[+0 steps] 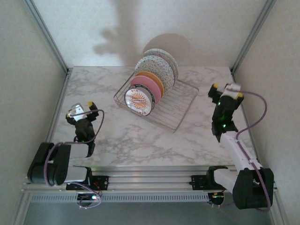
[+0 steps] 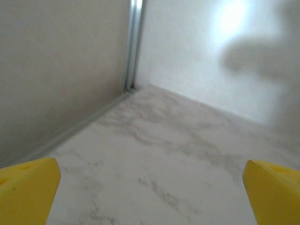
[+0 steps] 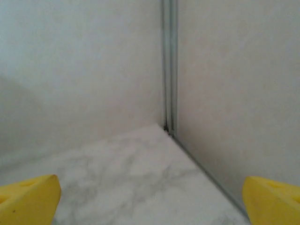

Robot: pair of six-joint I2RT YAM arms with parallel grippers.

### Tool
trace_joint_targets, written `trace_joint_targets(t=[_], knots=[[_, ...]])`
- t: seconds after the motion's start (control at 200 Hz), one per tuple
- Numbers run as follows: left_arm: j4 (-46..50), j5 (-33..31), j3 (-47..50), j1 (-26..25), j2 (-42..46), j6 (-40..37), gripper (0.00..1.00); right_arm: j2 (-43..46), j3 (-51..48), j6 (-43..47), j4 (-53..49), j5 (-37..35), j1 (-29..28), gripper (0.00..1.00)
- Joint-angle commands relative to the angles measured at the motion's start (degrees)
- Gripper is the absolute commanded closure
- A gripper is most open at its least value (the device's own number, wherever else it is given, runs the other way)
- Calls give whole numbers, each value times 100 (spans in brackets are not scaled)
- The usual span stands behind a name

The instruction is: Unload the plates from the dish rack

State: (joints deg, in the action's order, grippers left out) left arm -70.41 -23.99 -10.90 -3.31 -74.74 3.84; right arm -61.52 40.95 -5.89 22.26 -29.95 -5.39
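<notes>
Right now nothing has been lifted, so the job looks to be at its very start. All six plates stand on edge in the dish rack. It sits on the marble table between the two arms, ahead and to the right of the left gripper, and to the left of the right gripper, well apart from both.

Both grippers have their fingers spread wide and hold nothing. From each wrist I see yellow fingertips at the lower corners with bare marble between them, each pointing toward a far corner of the enclosure, not toward the rack.

The small white plate with the emblem stands at the front of the row. The dark-rimmed plate, the pink plate, the orange plate and the two speckled plates stand behind it.

The next move, as I judge it, calls for one arm to turn toward the rack and bring its open fingers over a plate's top rim. The white one looks easiest to reach. It would then pinch and lift straight up, clear of the wires.
</notes>
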Motion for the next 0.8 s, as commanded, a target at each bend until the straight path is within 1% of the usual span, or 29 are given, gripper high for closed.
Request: trace_joint_targets(t=[0.0,0.03,0.06,0.095,0.115,0.145,0.16,0.17,0.19,0.22,0.235,0.25,0.28,0.3,0.34,0.44,0.516,0.576,0.616,0.701,0.741,0.791], knots=[[183,-738,-307,-38,602,-135,1,-226,1400,-1831,-1963,-751,79,1],[291,-866,-470,-38,691,-161,1,-396,1776,-2523,-2731,-700,129,1],[441,-1044,-664,-38,746,-93,1,-541,2140,-3029,-3450,-489,171,1],[785,-1320,-974,-38,794,104,1,-692,2534,-3357,-4173,-245,178,1],[1048,-1488,-1170,-38,823,306,1,-759,2657,-3422,-4336,-129,194,1],[1712,-1911,-1550,-28,849,856,1,-855,2762,-3361,-4279,313,230,1],[2309,-2072,-1838,-29,885,1178,1,-869,2765,-3244,-4152,639,260,1],[2813,-2136,-2035,-23,918,1641,1,-894,2751,-3140,-4006,864,276,1],[3867,-2054,-2440,20,987,2323,1,-926,2702,-2947,-3658,1262,288,1],[5261,-1823,-3043,89,1054,3126,1,-974,2617,-2720,-3158,1718,289,1],[5662,-1733,-3248,126,1057,3367,1,-1007,2583,-2652,-2942,1904,281,1],[5840,-1652,-3376,157,1039,3580,0,-1037,2558,-2593,-2755,2068,269,1],[5837,-1231,-3487,277,984,3729,0,-1147,2560,-2498,-2473,2259,240,1],[5777,-789,-3536,344,949,3759,0,-1232,2578,-2331,-2343,2369,218,1],[5818,-212,-3681,457,872,3892,0,-1425,2635,-1928,-2161,2616,176,1],[6009,774,-4128,477,617,3929,0,-1878,2560,-958,-1478,3431,152,2],[5999,1624,-4337,404,465,3825,1,-2205,2381,-335,-859,4210,228,10],[5997,2031,-4456,233,423,3590,0,-2521,2286,0,-382,4928,330,13],[5963,2277,-4491,69,422,3420,1,-2739,2330,178,-253,5382,391,15],[6088,2781,-4608,-245,360,3136,0,-3217,2658,440,-370,6209,482,17],[6218,2905,-4668,-415,325,3043,1,-3452,2820,695,-487,6652,498,21],[6364,3003,-4716,-637,308,2911,1,-3680,3032,957,-677,6975,495,24]])
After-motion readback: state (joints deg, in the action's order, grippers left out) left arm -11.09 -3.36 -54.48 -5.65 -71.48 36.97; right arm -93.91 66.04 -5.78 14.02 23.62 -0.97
